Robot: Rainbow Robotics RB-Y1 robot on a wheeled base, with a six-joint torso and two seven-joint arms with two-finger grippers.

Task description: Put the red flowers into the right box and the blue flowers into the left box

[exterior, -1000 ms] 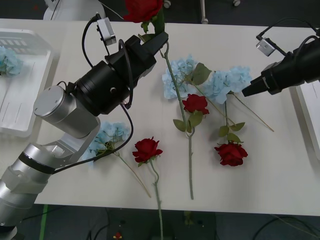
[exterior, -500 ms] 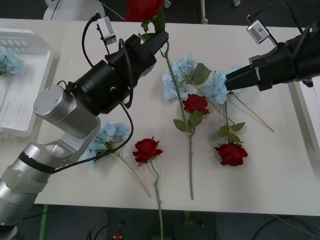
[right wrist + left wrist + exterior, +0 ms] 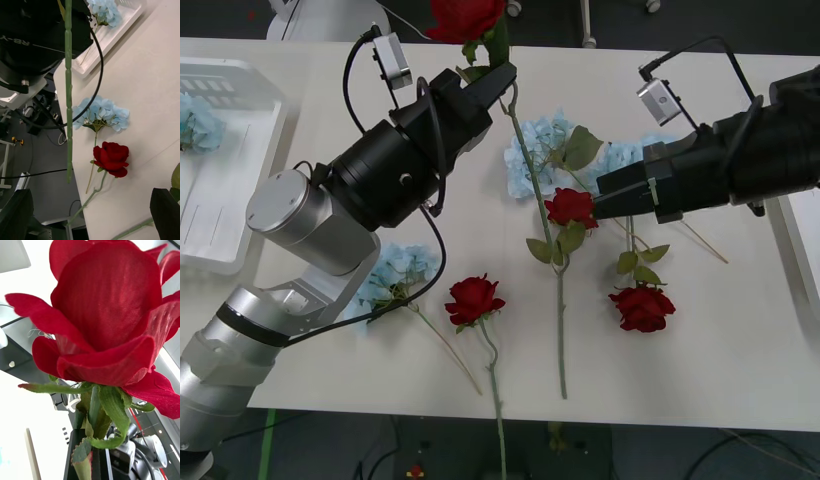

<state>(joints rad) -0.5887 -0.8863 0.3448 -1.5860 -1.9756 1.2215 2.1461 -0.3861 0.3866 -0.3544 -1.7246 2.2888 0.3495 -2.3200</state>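
Observation:
My left gripper (image 3: pixel 492 82) is shut on the stem of a red flower (image 3: pixel 465 15), held high over the table's far side; its bloom (image 3: pixel 108 315) sits close in the left wrist view and its stem (image 3: pixel 68 93) hangs down. My right gripper (image 3: pixel 600 197) is open, its fingers (image 3: pixel 165 213) wide apart, just right of a lying red flower (image 3: pixel 570 207). Two more red flowers (image 3: pixel 473 297) (image 3: pixel 642 307) lie nearer the front. Blue flowers (image 3: pixel 542 150) (image 3: pixel 635 160) (image 3: pixel 395 270) lie on the table. The left box (image 3: pixel 230 200) holds a blue flower (image 3: pixel 195 120). The right box (image 3: pixel 800 220) sits at the right edge.
The left arm's thick black and silver body (image 3: pixel 370 180) stretches over the table's left half, with a cable (image 3: pixel 99 67) looping off it. Long green stems (image 3: pixel 560 330) cross the table's middle. The table's front edge (image 3: pixel 630 425) runs close below the flowers.
My right arm has swept left across the table, from the right edge to beside the middle red flower. The left arm and its raised red flower have not moved.

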